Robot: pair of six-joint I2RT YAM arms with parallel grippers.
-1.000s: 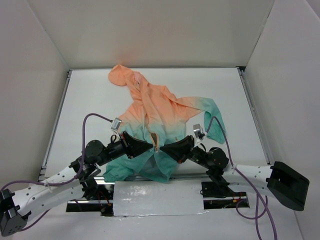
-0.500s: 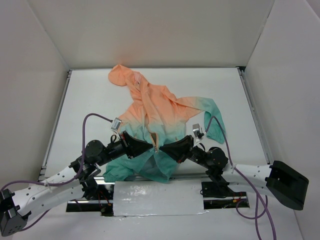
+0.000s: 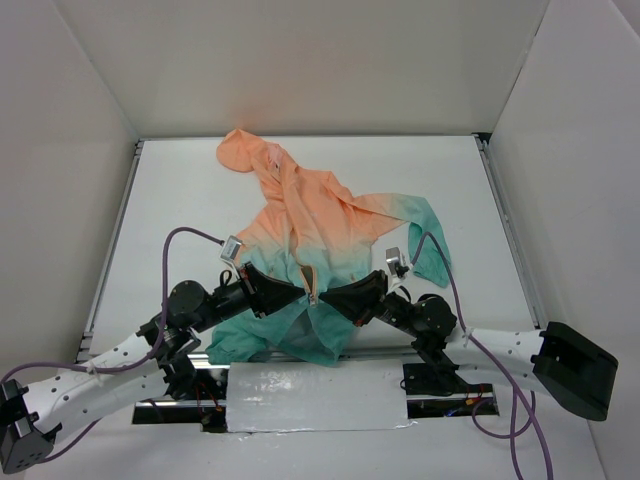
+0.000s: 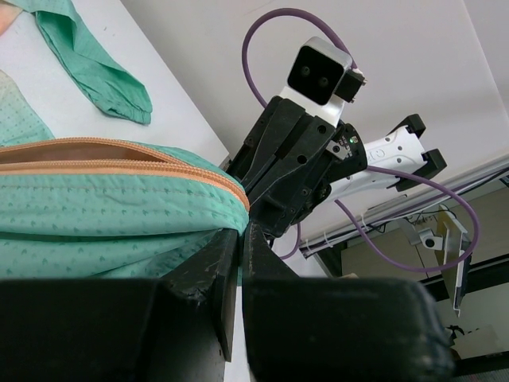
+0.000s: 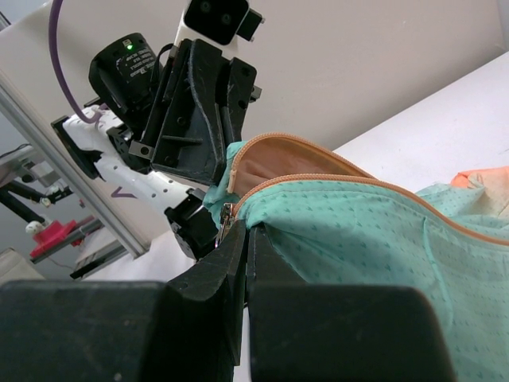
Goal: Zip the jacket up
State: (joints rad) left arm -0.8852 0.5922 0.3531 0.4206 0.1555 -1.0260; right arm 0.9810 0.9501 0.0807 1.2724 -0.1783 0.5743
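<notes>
Nearly unchanged, the left tool [image 4: 242, 231] and right tool [image 5: 246, 230] stay clamped on the jacket [image 3: 310, 215] hem by its zipper [image 5: 334, 181].

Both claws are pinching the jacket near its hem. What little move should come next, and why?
Probably the right gripper draws the zipper pull toward the hood while the left gripper anchors the hem: both are shut on the jacket, its zipper gaping open.

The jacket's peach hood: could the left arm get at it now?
Probably not yet: the left gripper is shut on the thin peach-to-teal jacket near its hem, with the hood at the far end. The path looks open, but it must let go first.
</notes>
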